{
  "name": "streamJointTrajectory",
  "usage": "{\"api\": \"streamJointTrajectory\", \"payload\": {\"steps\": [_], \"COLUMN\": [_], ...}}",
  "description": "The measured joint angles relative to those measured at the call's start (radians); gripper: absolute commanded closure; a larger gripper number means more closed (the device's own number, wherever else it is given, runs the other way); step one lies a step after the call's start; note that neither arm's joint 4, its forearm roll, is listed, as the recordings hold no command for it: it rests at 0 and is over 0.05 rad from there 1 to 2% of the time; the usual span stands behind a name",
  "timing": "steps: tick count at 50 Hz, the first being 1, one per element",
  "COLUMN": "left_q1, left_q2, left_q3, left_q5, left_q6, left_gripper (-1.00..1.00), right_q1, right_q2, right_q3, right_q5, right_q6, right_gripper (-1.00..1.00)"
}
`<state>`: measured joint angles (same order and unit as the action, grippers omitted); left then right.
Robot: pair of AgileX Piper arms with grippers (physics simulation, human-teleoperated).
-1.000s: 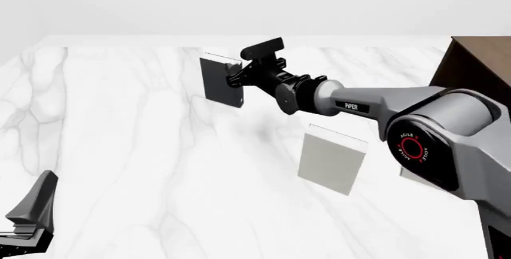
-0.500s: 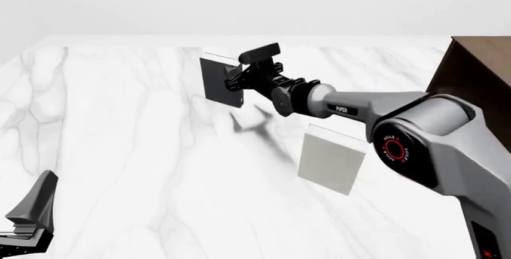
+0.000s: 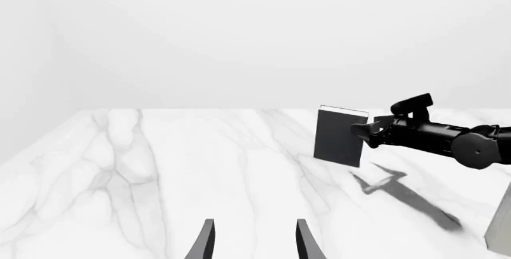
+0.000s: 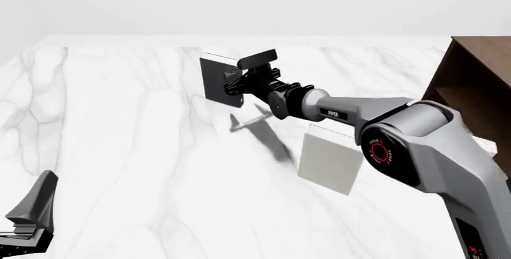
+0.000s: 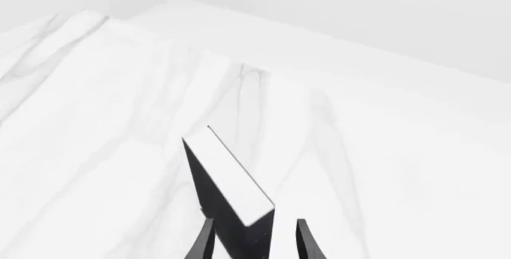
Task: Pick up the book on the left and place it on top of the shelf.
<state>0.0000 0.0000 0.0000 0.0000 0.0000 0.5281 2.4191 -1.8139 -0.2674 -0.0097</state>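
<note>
The dark charcoal book (image 4: 215, 81) stands upright on the marble table, far and left of centre; it also shows in the left wrist view (image 3: 338, 137). My right gripper (image 4: 233, 81) is open at the book's right edge. In the right wrist view its fingertips (image 5: 206, 239) straddle the near corner of the book (image 5: 231, 181), whose white page edge faces up. The dark brown shelf (image 4: 477, 76) stands at the right edge. My left gripper (image 4: 30, 211) is open and empty at the near left, far from the book, with its fingers (image 3: 205, 242) over bare table.
A light grey book (image 4: 329, 163) stands upright below the right arm, right of centre; its edge shows in the left wrist view (image 3: 501, 229). The right arm (image 4: 415, 145) spans the space between the shelf and the dark book. The white marble table (image 4: 119, 139) spreads to the left.
The right arm has stretched further forward and dipped a little, bringing its gripper up against the dark book's right edge. The book and the left gripper have not moved.
</note>
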Motion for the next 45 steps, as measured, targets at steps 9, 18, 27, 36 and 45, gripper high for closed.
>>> {"api": "streamJointTrajectory", "payload": {"steps": [9,18,27,36,45], "left_q1": [0.000,0.000,0.000,0.000,0.000], "left_q2": [0.000,0.000,0.000,0.000,0.000], "left_q3": [0.000,0.000,0.000,0.000,0.000], "left_q5": [0.000,0.000,0.000,0.000,0.000], "left_q6": [0.000,0.000,0.000,0.000,0.000], "left_gripper": [-1.00,-1.00,-1.00,-1.00,-1.00], "right_q1": [0.002,0.004,0.005,0.006,0.007], "right_q2": [0.024,0.044,0.061,0.074,0.081], "right_q3": [-0.022,-0.039,-0.062,-0.082,-0.092], "right_q5": [0.006,0.009,0.017,0.023,0.025], "right_q6": [0.004,0.008,0.011,0.012,0.010], "right_gripper": [-1.00,-1.00,-1.00,-1.00,1.00]}}
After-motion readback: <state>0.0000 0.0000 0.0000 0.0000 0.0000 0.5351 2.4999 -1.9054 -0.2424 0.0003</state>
